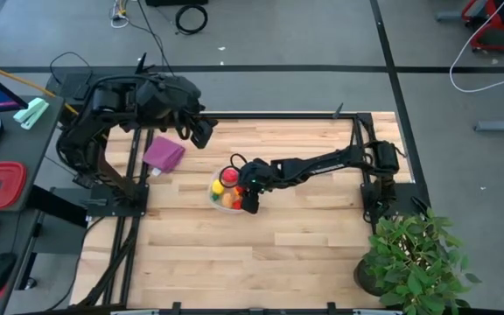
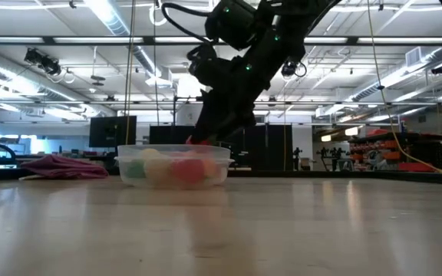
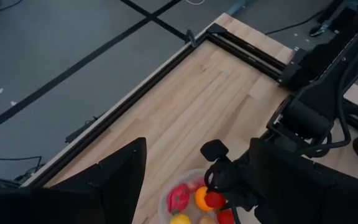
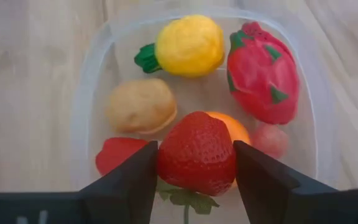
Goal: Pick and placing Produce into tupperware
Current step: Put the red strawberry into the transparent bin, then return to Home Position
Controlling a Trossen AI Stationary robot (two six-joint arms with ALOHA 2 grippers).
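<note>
Your right gripper (image 4: pixel 194 165) pinched a glossy red toy strawberry (image 4: pixel 196 152) just above the small round clear plastic tupperware (image 4: pixel 89 93), over the yellow, tan, orange and pink pieces inside. Farther off, beyond that tupperware, your left gripper (image 1: pixel 201 129) hung wide and empty beside the purple cloth (image 1: pixel 164 153).

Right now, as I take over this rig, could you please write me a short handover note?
Right gripper: shut on a strawberry, held over the tupperware at mid-table.
Left gripper: open, empty, waiting near the table's far left by the purple cloth.
Already in the tupperware: yellow fruit, pink dragon fruit, tan piece, an orange piece, a red piece, a small pink piece.
Left: release the strawberry inside. No other produce shows on the table.
</note>
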